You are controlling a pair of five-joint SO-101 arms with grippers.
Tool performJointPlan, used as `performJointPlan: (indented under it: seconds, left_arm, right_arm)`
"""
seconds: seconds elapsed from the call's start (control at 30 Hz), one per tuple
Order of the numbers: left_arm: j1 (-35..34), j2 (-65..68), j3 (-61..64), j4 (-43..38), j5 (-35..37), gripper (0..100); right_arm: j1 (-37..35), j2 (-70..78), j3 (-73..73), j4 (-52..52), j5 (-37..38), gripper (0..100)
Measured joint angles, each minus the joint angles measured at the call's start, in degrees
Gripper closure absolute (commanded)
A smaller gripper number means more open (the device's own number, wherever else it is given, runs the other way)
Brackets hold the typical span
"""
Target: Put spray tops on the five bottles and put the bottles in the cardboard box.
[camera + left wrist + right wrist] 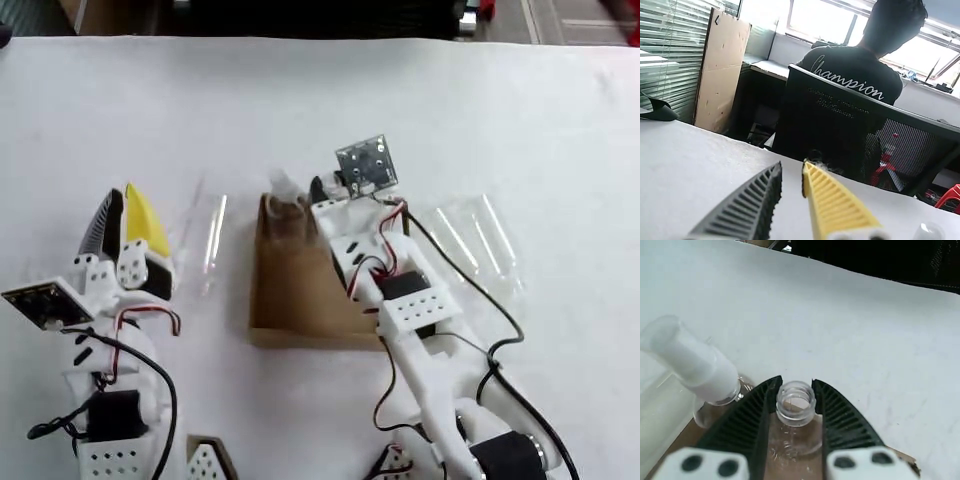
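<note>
I am clenching a topless clear plastic bottle (796, 407) in my right gripper (795, 385) at the far end of the brown cardboard box (285, 300), beside one white-topped bottle (690, 360). My left gripper (791, 166) is hanging released, and other bottles (480, 240) are lying on the tabletop (500, 100).

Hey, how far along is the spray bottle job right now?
Early. Done: one capped bottle appears to rest in the cardboard box. In hand: the right gripper clamps an uncapped bottle by its neck over the box. Remaining: clear bottles lie on the table beside the box; left gripper empty.
</note>
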Motion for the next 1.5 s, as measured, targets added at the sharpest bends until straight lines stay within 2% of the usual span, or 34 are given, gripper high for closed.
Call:
performJointPlan:
  seconds: [0.17, 1.1, 1.3, 1.5]
  left_arm:
    - [0.00, 0.00, 0.00, 0.00, 0.00, 93]
    - [0.00, 0.00, 0.00, 0.00, 0.00, 93]
    - [0.00, 0.00, 0.00, 0.00, 0.00, 93]
    - [0.09, 0.00, 0.00, 0.00, -1.67, 93]
  right_arm:
    - [-0.09, 0.00, 0.00, 0.00, 0.00, 83.5]
    - [-0.09, 0.00, 0.00, 0.00, 0.00, 84.8]
    - [-1.49, -3.52, 0.00, 2.11, 0.00, 73.4]
    - [-1.93, -11.43, 0.00, 6.86, 0.00, 72.9]
